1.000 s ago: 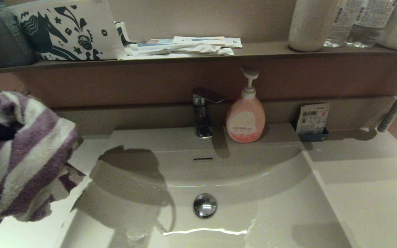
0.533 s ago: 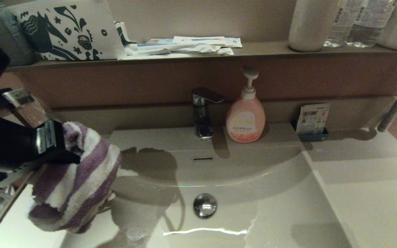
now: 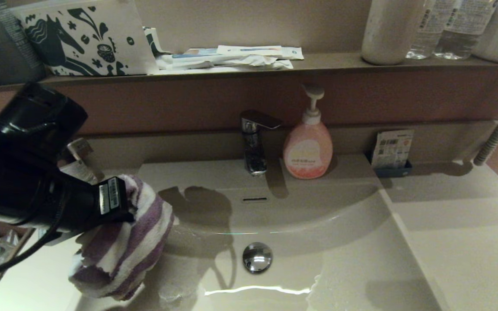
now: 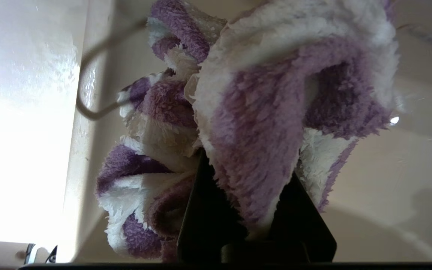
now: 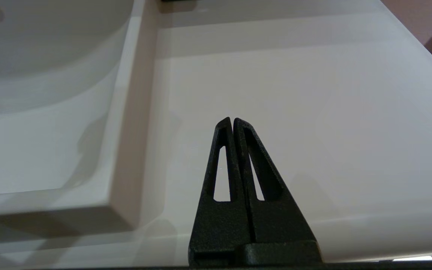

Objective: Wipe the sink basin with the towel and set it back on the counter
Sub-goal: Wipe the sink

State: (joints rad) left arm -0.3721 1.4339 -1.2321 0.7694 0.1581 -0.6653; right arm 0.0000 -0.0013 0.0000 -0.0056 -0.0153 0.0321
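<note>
The desk (image 3: 461, 242), a smooth cream-white vanity top, is shown from the head view, with the sink basin (image 3: 318, 229) sunk into its middle; the chrome drain plug (image 3: 257, 257) lies near the centre of the basin floor and the overflow slot (image 3: 254, 199) is cut in the curved back wall at 12 o'clock from the plug. A faucet (image 3: 255, 140) and a pink soap bottle (image 3: 308, 147) stand side by side on the ledge behind the basin. The left arm (image 3: 24, 185) is seen entering at 9 o'clock. The towel (image 3: 123, 242), striped purple and white, is carried bunched at the basin's 9 o'clock edge, at 9 o'clock from the plug; whether its lowest fold touches the basin cannot be told.

The towel is judged light, soft and limp: it is expected to sag and fold wherever unsupported, and not to slip on the terry pile. A hold on a thick gathered bundle, as here, is judged best, so that a broad pad is left free for wiping.

The left pincer (image 4: 253, 176) is clamped on a thick fold of the towel, its fingers parted only by the cloth. The right pincer (image 5: 233, 122) is closed on nothing, fingers together, parked above the bare desk at 3 o'clock of the basin.
</note>
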